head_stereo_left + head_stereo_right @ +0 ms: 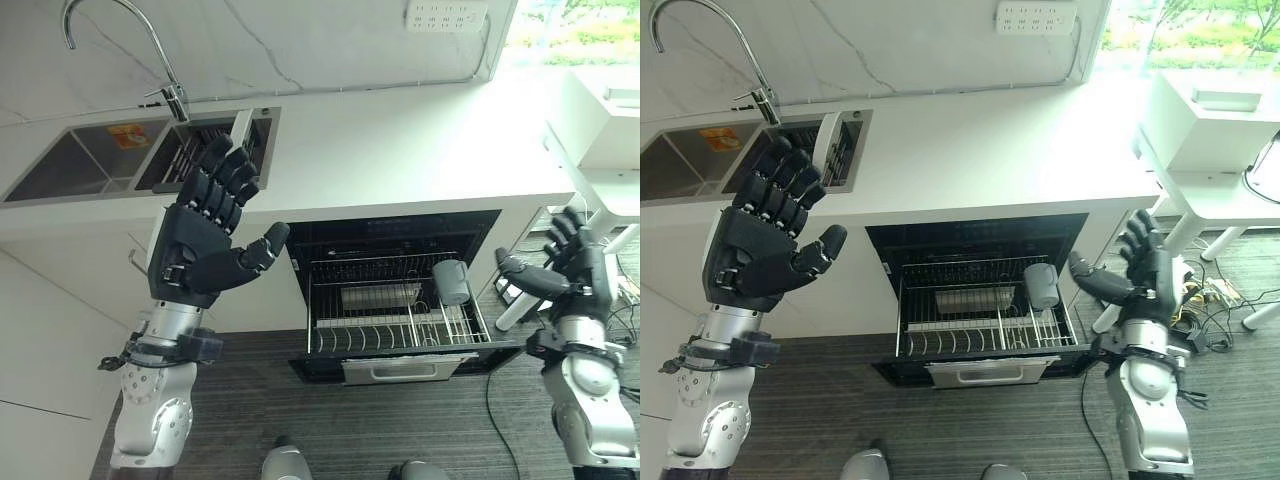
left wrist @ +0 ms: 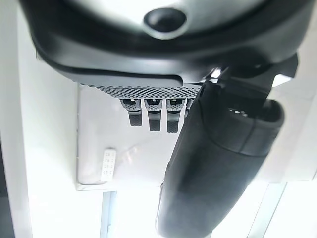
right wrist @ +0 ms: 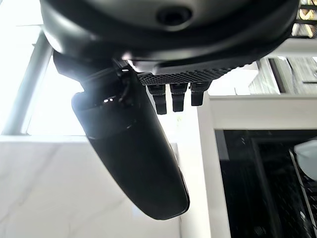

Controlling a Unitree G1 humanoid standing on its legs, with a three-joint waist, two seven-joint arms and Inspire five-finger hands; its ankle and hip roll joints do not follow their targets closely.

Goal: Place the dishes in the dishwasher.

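Observation:
The dishwasher (image 1: 395, 225) under the white counter stands open with its wire rack (image 1: 400, 338) pulled out. A grey cup (image 1: 451, 282) lies at the rack's right side, and a pale rectangular dish (image 1: 380, 296) rests in its middle. Up in the sink's right basin, a white plate (image 1: 241, 126) stands on edge in a wire drying rack. My left hand (image 1: 200, 245) is raised in front of the counter below that basin, open and holding nothing; its straight fingers (image 2: 148, 116) also appear in the left wrist view. My right hand (image 1: 572, 265) hovers open, right of the rack.
A curved faucet (image 1: 160, 60) rises between the two sink basins (image 1: 80, 160). A white table (image 1: 600, 130) with a box on it stands at the right, close to my right hand. Dark floor lies in front of the dishwasher.

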